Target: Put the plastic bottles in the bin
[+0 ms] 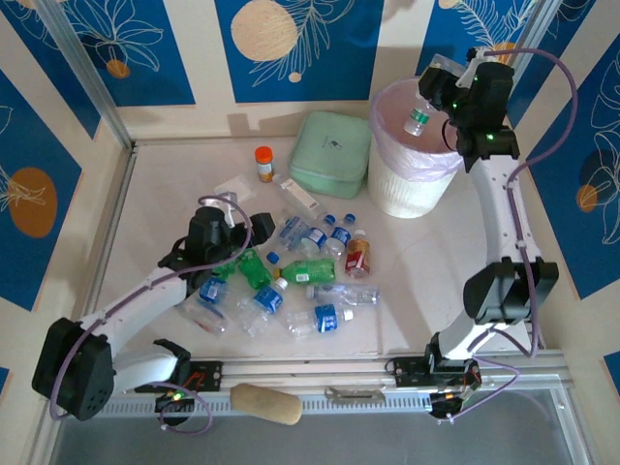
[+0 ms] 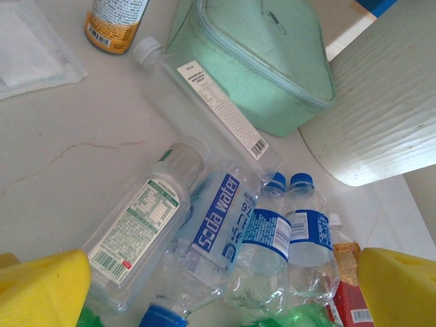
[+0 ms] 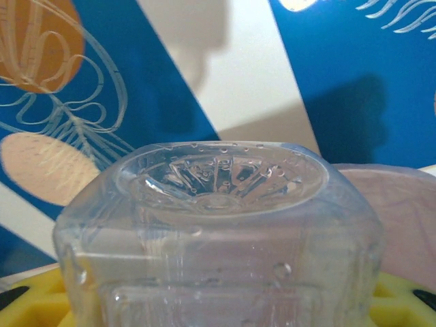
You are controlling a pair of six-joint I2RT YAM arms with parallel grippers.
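One clear plastic bottle (image 1: 418, 118) hangs over the round white ribbed bin (image 1: 412, 194), clamped in the right gripper (image 1: 427, 107). About a dozen small bottles (image 1: 291, 281) lie on the table (image 1: 165, 194), under the wide-open, empty left gripper (image 2: 218, 300).

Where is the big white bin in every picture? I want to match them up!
Top external: the bin stands at the upper right, with a held bottle above it.
Left wrist: the bin's white ribbed wall is along the right side.
Right wrist: the bin's pink bag peeks in at the right, behind the bottle.
Landmark: the mint green box sits beside the bin in the top view and in the left wrist view.
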